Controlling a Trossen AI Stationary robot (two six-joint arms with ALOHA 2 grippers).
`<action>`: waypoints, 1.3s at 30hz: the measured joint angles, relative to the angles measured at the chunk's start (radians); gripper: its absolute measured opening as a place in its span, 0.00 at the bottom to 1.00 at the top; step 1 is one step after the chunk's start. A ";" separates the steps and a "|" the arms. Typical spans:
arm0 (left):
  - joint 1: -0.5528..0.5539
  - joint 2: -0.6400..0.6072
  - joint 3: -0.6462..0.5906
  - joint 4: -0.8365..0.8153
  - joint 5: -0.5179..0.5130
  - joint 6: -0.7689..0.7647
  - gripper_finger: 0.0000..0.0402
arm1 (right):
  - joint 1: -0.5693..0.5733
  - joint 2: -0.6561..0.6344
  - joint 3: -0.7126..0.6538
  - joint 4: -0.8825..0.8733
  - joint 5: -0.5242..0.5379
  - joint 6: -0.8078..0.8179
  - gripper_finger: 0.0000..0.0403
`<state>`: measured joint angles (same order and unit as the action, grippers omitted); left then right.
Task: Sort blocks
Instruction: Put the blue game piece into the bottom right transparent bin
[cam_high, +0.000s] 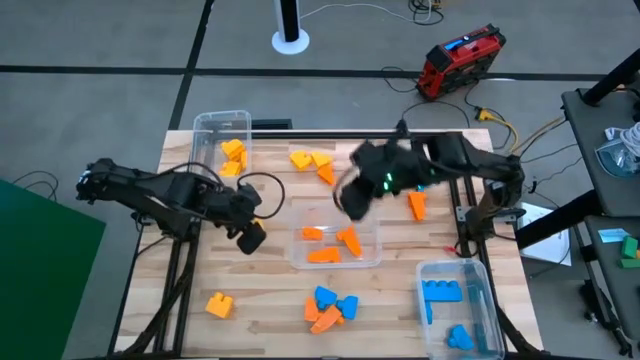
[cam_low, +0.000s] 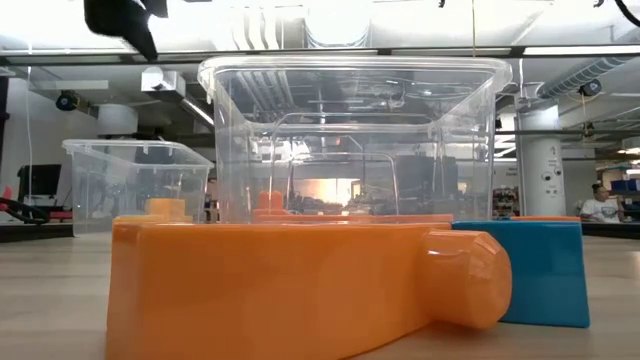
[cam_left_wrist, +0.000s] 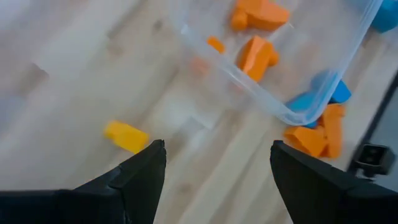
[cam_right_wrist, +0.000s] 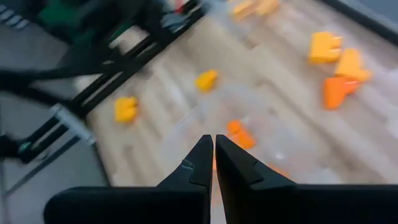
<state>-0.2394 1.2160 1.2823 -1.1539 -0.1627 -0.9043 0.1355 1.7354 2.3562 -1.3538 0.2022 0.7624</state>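
Three clear bins sit on my bench, and each holds one colour. The bin at the far left corner (cam_high: 222, 130) holds yellow blocks (cam_high: 233, 155); the middle bin (cam_high: 336, 245) holds orange blocks (cam_high: 335, 245), three or four as far as I can count; the bin at the near right corner (cam_high: 456, 305) holds blue blocks (cam_high: 443, 291), a long one and a smaller one nearer the edge. Outside the bins, loose yellow and orange pieces (cam_high: 312, 162) lie near the far edge at the middle, one orange wedge (cam_high: 416, 205) lies toward the right, a single yellow block (cam_high: 219, 305) sits near the front left corner, and a mixed blue and orange heap (cam_high: 329, 308) lies at the front edge just before the middle bin. My left pincer (cam_high: 252, 238) hangs over the wood just left of the middle bin, its fingers (cam_left_wrist: 140, 171) spread wide with nothing between them. My right pincer (cam_high: 352, 195) hovers just beyond the middle bin's far rim, its fingers (cam_right_wrist: 202, 163) pressed together with nothing in them. From table height, a long orange block (cam_low: 300, 285) and a blue block (cam_low: 540, 270) stand right before the middle bin.
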 joint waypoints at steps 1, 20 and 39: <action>0.000 0.000 0.018 -0.017 -0.018 0.025 0.66 | 0.024 0.000 0.000 0.006 0.000 0.010 0.03; -0.001 -0.065 0.037 -0.068 -0.135 0.346 0.66 | 0.347 0.224 0.000 0.130 -0.351 0.491 0.03; -0.001 -0.221 0.018 -0.062 -0.195 0.343 0.66 | 0.449 0.605 -0.002 -0.001 -0.150 0.724 0.03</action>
<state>-0.2405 0.9951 1.3006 -1.2156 -0.3580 -0.5613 0.5842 2.3407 2.3547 -1.3549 0.0519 1.4865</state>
